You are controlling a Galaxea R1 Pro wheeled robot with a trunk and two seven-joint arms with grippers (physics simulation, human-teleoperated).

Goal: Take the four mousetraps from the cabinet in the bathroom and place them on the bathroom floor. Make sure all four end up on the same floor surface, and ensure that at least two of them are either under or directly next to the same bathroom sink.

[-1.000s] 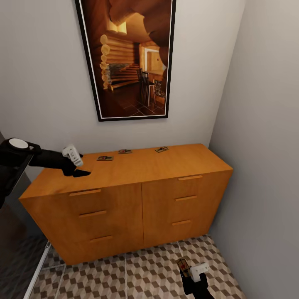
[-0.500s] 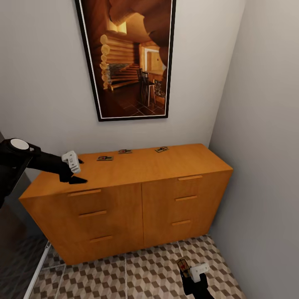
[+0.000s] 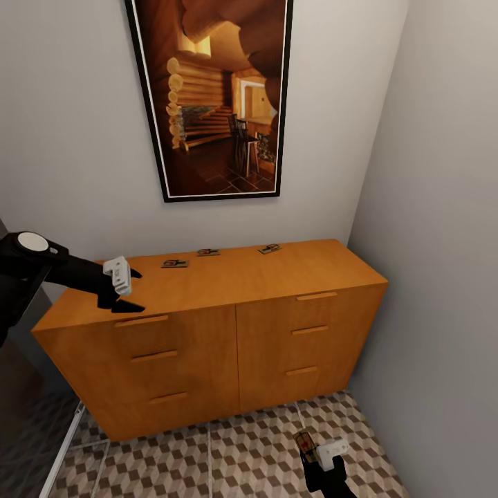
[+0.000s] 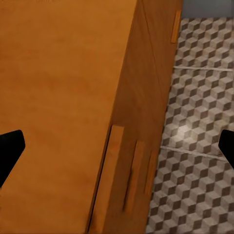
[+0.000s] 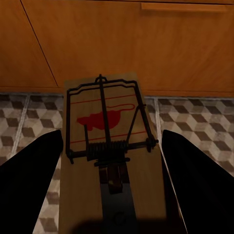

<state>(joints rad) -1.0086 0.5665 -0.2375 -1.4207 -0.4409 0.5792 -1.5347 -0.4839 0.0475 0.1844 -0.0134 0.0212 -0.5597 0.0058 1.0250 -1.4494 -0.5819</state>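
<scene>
Left claw [image 3: 128,291] gapes empty over the cabinet [image 3: 207,332]; right claw [image 3: 312,453] grips a mousetrap [image 5: 109,146] near its base.

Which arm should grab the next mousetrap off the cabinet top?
Left. The left gripper is open over the cabinet top, near the nearest mousetrap. The right gripper is low by the floor, already holding a mousetrap.

Bare cabinet [image 3: 228,280] top before three mousetraps [image 3: 175,263].
</scene>
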